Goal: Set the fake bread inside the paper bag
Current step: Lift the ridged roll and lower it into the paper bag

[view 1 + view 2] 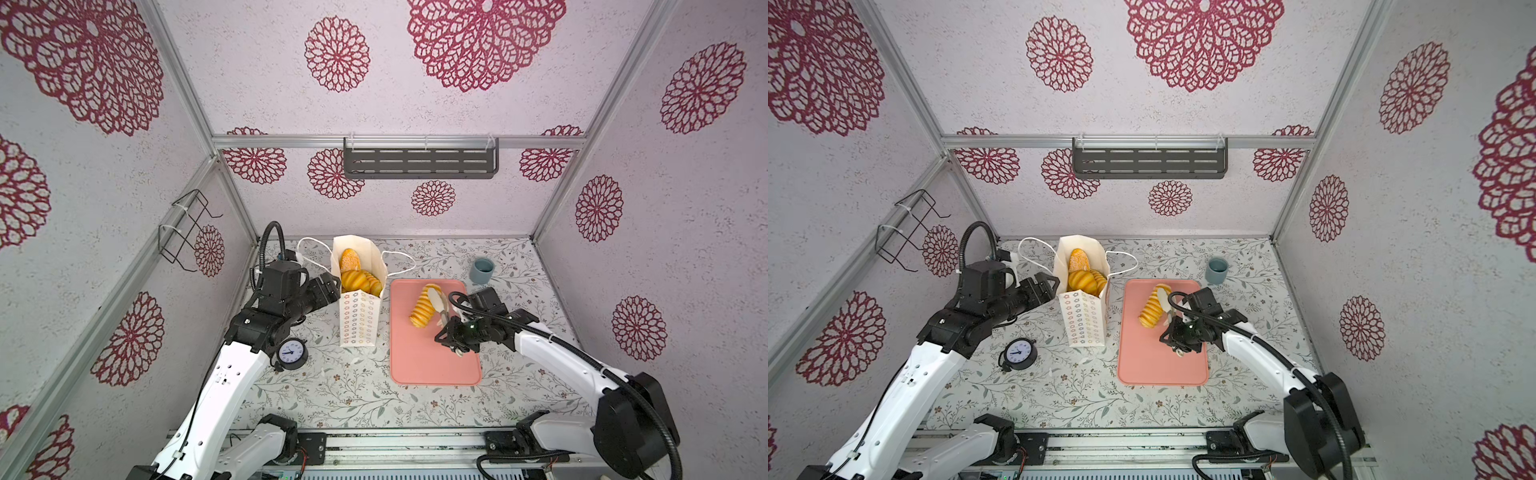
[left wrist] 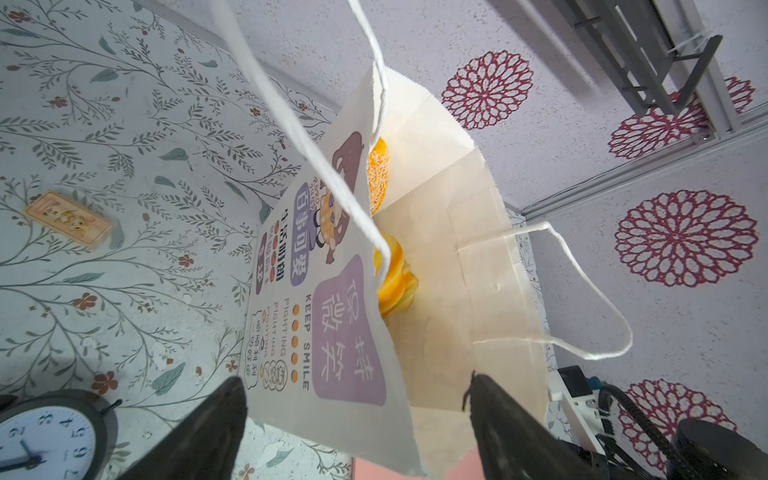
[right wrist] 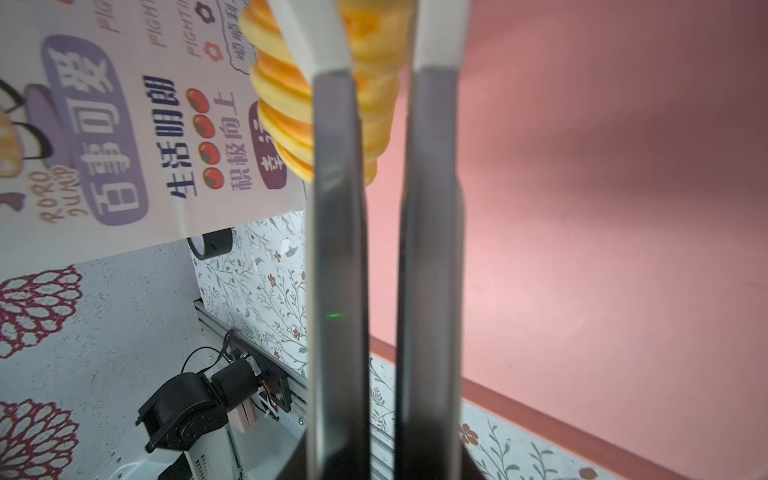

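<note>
The right gripper (image 1: 440,340) pinches a spiral roll (image 1: 420,311) with tongs at the pink tray's (image 1: 432,365) twelve o'clock end. At its nine o'clock the paper bag (image 1: 359,322) holds other breads (image 1: 358,281); the left gripper (image 1: 335,287) stands wide at its rim.

The paper bag's (image 1: 359,324) mouth stands unblocked from above, cord handles (image 2: 598,293) flopped outward, breads (image 1: 360,281) piled inside.

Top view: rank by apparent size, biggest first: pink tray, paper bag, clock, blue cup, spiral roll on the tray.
1. pink tray
2. paper bag, though it stands tall, its top nearer the camera
3. spiral roll and clock: about alike, not ranked
4. blue cup, smallest
</note>
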Robot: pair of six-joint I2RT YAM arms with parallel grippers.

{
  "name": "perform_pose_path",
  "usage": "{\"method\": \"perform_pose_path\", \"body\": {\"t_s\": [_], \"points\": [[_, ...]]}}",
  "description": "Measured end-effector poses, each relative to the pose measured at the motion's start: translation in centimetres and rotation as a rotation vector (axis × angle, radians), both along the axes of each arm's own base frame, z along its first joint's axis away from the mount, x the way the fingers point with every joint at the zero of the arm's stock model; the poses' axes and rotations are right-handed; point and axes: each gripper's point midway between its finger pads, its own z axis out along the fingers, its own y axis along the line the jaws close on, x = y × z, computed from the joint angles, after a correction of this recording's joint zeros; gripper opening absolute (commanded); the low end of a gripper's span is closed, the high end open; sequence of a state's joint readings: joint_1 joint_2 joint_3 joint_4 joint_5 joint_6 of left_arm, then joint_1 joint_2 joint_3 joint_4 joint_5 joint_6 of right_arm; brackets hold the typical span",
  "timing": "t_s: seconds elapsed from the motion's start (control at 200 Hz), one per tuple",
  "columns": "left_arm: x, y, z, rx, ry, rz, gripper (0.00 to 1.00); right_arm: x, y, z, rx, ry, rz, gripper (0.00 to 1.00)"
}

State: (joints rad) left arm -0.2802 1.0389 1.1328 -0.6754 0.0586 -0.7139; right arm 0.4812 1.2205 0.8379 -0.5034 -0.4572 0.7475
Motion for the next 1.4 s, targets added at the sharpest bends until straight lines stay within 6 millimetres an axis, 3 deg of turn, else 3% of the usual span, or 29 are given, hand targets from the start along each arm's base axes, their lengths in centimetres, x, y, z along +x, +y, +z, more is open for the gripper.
{"method": "perform_pose_path", "body": {"t_s": [0.215,0.41,0.54,0.69,0.871,0.981,1.096,1.216,1.396], "points": [[0.0,-0.2,-0.1,-0.022,0.012,0.000,0.85,-0.6,-2.2,3.3,-0.078,-0.100,-0.019,0.00],[0.2,-0.5,0.1,-0.043,0.020,0.001,0.82,2.0,-2.5,12.3,-0.080,-0.333,-0.035,0.00],[0.2,-0.6,0.1,-0.053,0.025,0.000,0.81,3.6,-1.1,18.5,-0.047,-0.485,-0.020,0.00],[0.4,-0.8,-0.5,-0.059,0.045,0.001,0.76,4.7,3.1,22.4,-0.019,-0.587,0.066,0.00],[0.9,-0.9,-1.3,-0.056,0.069,0.003,0.67,5.0,8.8,22.1,-0.059,-0.588,0.195,0.00],[1.1,-1.0,-1.6,-0.054,0.077,0.004,0.66,4.5,11.9,19.7,-0.107,-0.562,0.285,0.00],[1.1,-1.0,-1.6,-0.054,0.077,0.005,0.65,3.3,13.3,16.7,-0.177,-0.514,0.360,0.00],[1.1,-1.0,-1.6,-0.053,0.076,0.005,0.65,2.7,13.5,15.2,-0.225,-0.488,0.397,0.00],[1.2,-0.9,-1.6,-0.051,0.075,0.009,0.66,2.8,13.2,15.8,-0.240,-0.508,0.396,0.32]]}}
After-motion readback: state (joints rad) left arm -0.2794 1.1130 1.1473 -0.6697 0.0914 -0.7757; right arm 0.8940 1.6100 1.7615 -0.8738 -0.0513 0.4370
